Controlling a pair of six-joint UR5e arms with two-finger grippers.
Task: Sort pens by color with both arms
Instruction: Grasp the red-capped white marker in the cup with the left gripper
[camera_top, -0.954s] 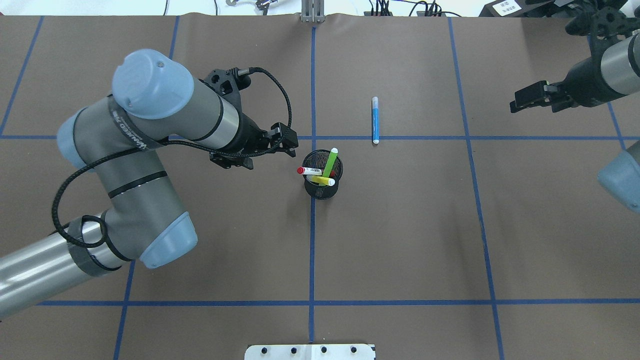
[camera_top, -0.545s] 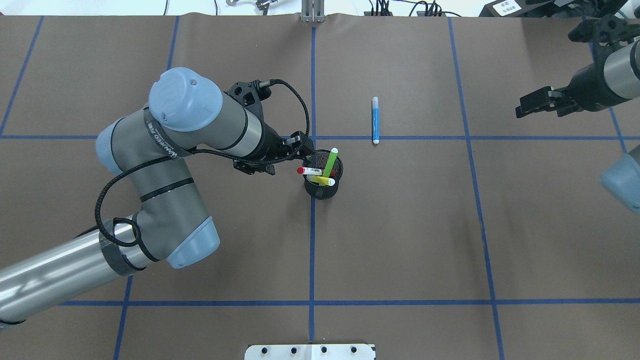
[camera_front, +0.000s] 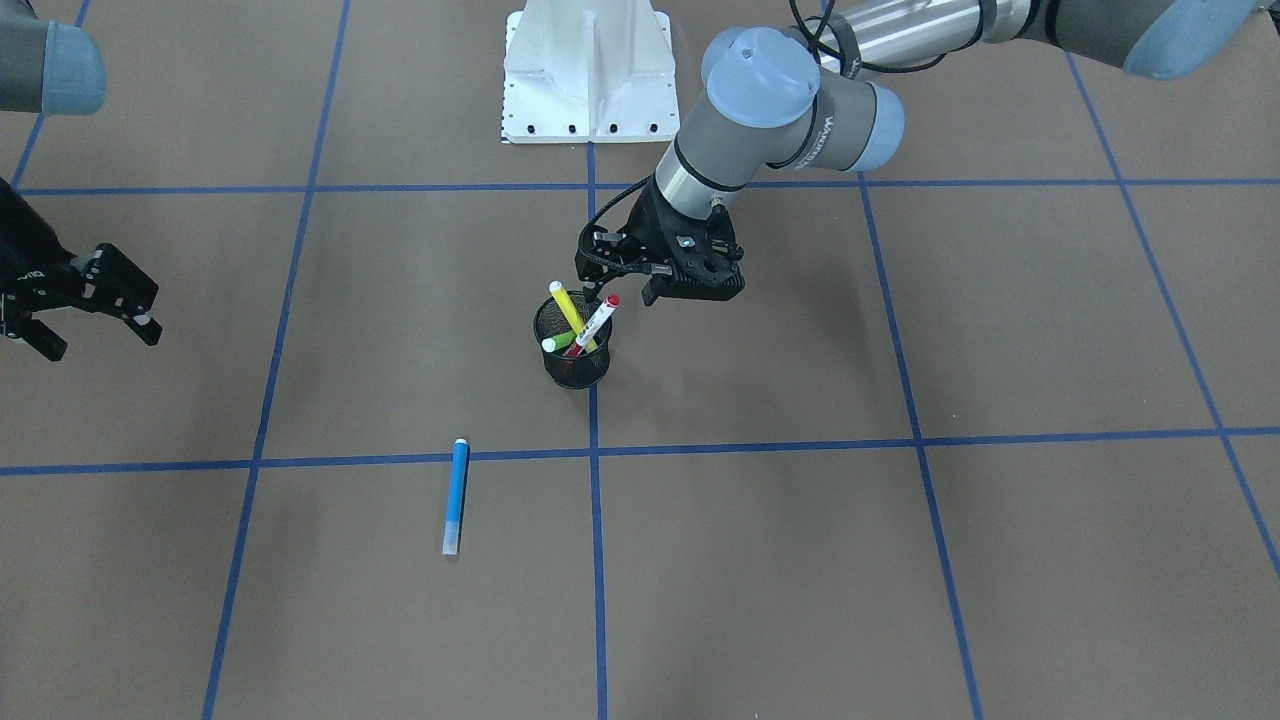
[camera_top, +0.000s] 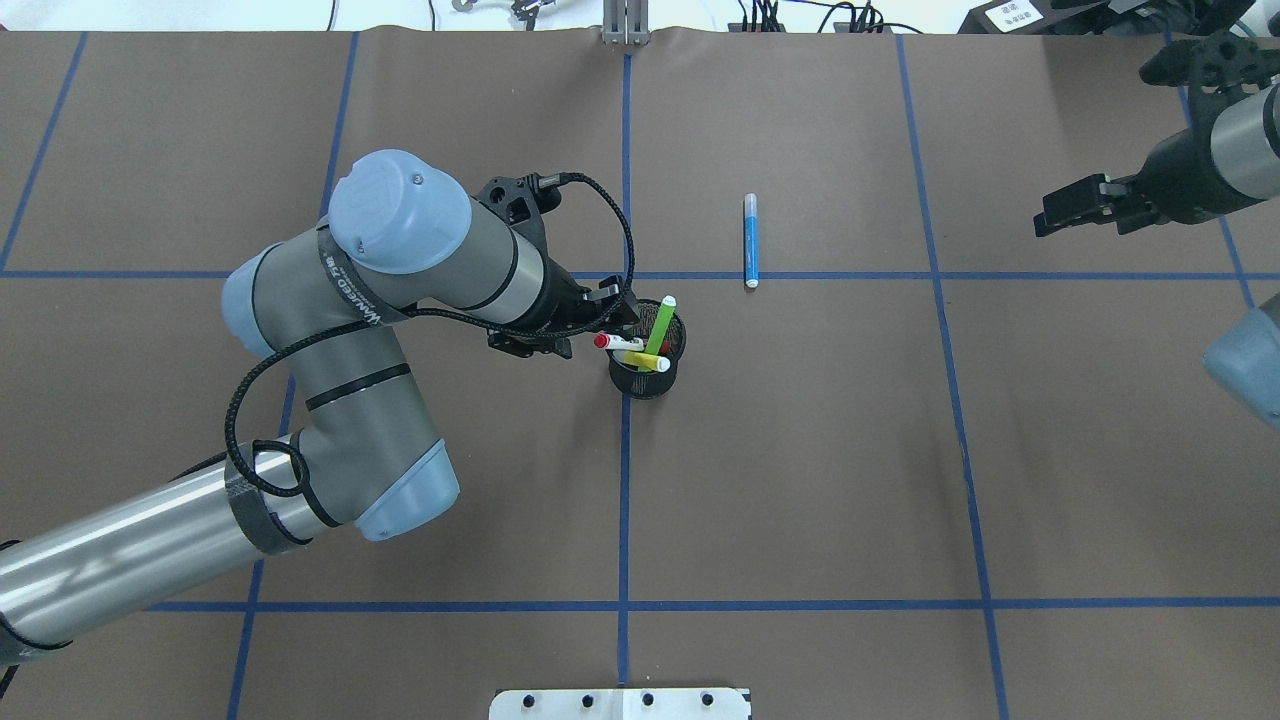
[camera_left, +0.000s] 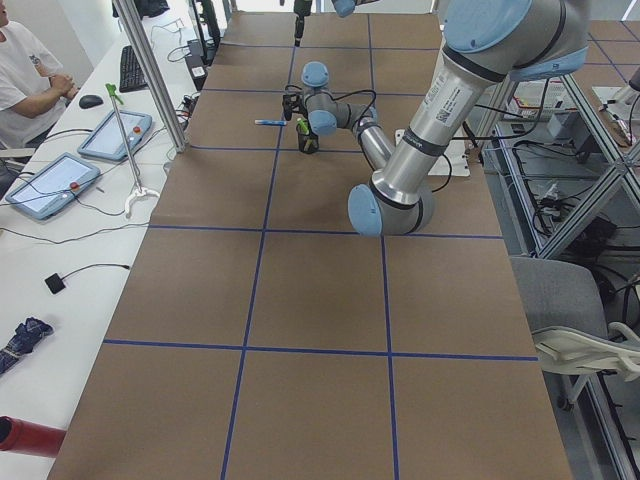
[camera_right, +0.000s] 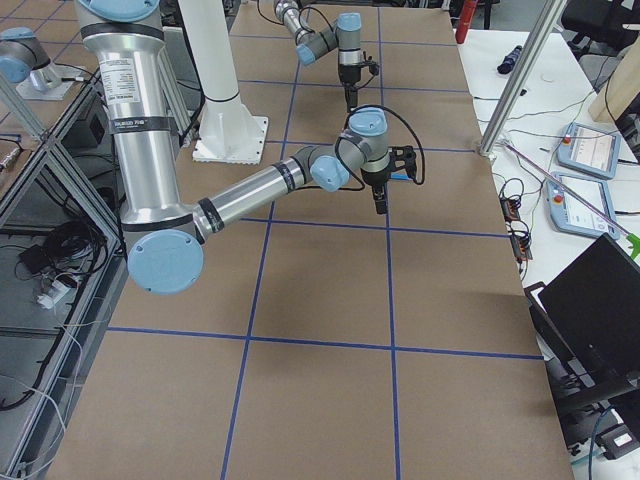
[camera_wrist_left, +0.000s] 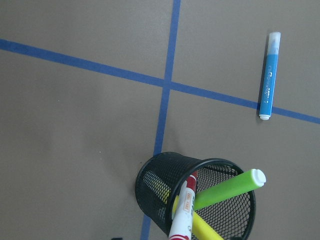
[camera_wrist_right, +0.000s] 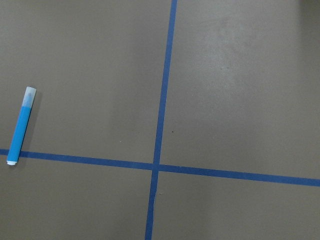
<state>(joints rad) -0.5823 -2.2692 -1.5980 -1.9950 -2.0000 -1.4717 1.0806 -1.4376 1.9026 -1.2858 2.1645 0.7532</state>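
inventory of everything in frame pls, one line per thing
blue pen: 1, blue, flat on the table, apart from the cup
green pen: 1, green, in the cup
yellow pen: 1, yellow, in the cup
red pen: 1, white barrel with red cap, in the cup, cap toward the left gripper
cup: 1, black mesh, mid-table on a tape line
table: 1, brown with blue tape grid
base: 1, white, robot's side of the table
tablets: 2, grey, side desk
person: 1, white shirt, at the side desk
left gripper: 1, black, open, at the red cap
right gripper: 1, black, open, empty, over the table's right edge
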